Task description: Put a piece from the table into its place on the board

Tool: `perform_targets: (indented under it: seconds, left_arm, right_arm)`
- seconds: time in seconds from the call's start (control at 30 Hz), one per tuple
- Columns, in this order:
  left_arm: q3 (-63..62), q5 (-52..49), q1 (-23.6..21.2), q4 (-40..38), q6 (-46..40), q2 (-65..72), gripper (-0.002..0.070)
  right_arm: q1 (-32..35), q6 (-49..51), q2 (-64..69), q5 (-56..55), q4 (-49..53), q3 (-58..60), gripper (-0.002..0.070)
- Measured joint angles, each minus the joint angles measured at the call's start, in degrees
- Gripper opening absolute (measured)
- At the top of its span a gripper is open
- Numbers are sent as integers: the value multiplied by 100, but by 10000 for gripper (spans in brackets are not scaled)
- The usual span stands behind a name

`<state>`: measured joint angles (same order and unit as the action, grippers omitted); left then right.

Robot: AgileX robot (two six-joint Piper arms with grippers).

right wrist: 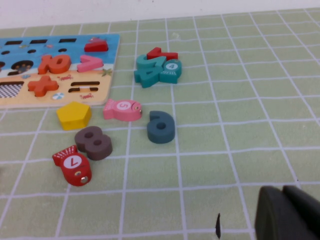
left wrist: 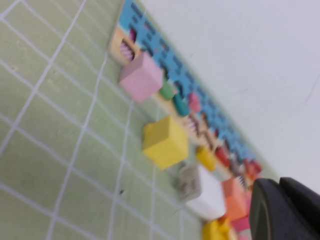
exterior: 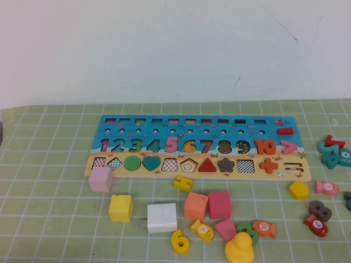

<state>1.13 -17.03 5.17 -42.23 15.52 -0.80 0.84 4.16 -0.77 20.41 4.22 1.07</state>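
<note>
Near the front edge of the bench point(exterior: 44, 181), on its light green gridded mat, lies the piece point(exterior: 180, 241) — a small flat yellow wooden numeral 6, glossy, with a round loop and a short curved tail. It rests flat, just beside a yellow fish piece point(exterior: 202, 230) and below a white cube point(exterior: 162, 217), well apart from the board point(exterior: 197, 147).

That board is long and rectangular: a blue upper part with coloured numerals, a tan lower strip with shapes. Its slot for 6 shows only an orange outline with a darker inside. A pink cube point(exterior: 101, 179) touches the board's lower left corner; a yellow cube point(exterior: 120, 208) sits nearer the front.

Neither arm shows in the high view. The left hand point(left wrist: 285, 212) appears only as a dark body at the corner of its wrist view, above the mat near the cubes; it is clenched, grasping nothing. The right hand point(right wrist: 287, 212) hangs over the mat near a dark blue 6 point(right wrist: 161, 127) and a red fish point(right wrist: 73, 165) — it is clenched.
</note>
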Motion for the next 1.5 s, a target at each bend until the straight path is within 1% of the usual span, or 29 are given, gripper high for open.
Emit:
perform_targets:
  seconds: [0.3, 0.37, 0.43, 0.53, 0.63, 0.7, 0.8, 0.83, 0.97, 1.1, 1.17, 1.33, 1.4, 1.5]
  left_arm:
    - [0, 568, 0, -871, 22, 0, -2]
    - [0, 608, 0, -1029, -211, 0, -2]
    - [-140, 403, 0, -1054, -745, 0, -2]
    - [-862, -70, 0, -941, -2006, 70, -2]
    - [-1715, -851, 0, -469, -3041, 586, -2]
    - [-2289, -1529, 0, -44, -3516, 1128, -2]
    - [-2983, -2407, 29, 324, -4143, 1954, -2]
    - [-3384, -2677, 146, 430, -4450, 2451, -2]
    - [-3996, -2885, 636, 798, -4867, 3490, -2]
    - [-4477, -3112, 1196, 1419, -4968, 4483, -2]
    - [-4691, -3164, 1559, 1692, -4971, 5047, -2]
    - [-5175, -3178, 2550, 2067, -4762, 6462, -2]
    - [-5371, -3178, 2932, 2319, -4474, 6973, -2]
    - [-5695, -3180, 3470, 2946, -3976, 7653, -2]
  right_arm:
    - [0, 0, 0, 0, 0, 0, -3]
    - [0, 0, 0, 0, 0, 0, -3]
    - [0, 0, 0, 0, 0, 0, -2]
    - [0, 0, 0, 0, 0, 0, -2]
    - [0, 0, 0, 0, 0, 0, -3]
    - [0, 0, 0, 0, 0, 0, -3]
    - [0, 0, 0, 0, 0, 0, -3]
    - [0, 0, 0, 0, 0, 0, -3]
    - [0, 0, 0, 0, 0, 0, -3]
    - [0, 0, 0, 0, 0, 0, -2]
    - [0, 0, 0, 0, 0, 0, -3]
    - [0, 0, 0, 0, 0, 0, -2]
    - [0, 0, 0, 0, 0, 0, -3]
    - [0, 0, 0, 0, 0, 0, -3]
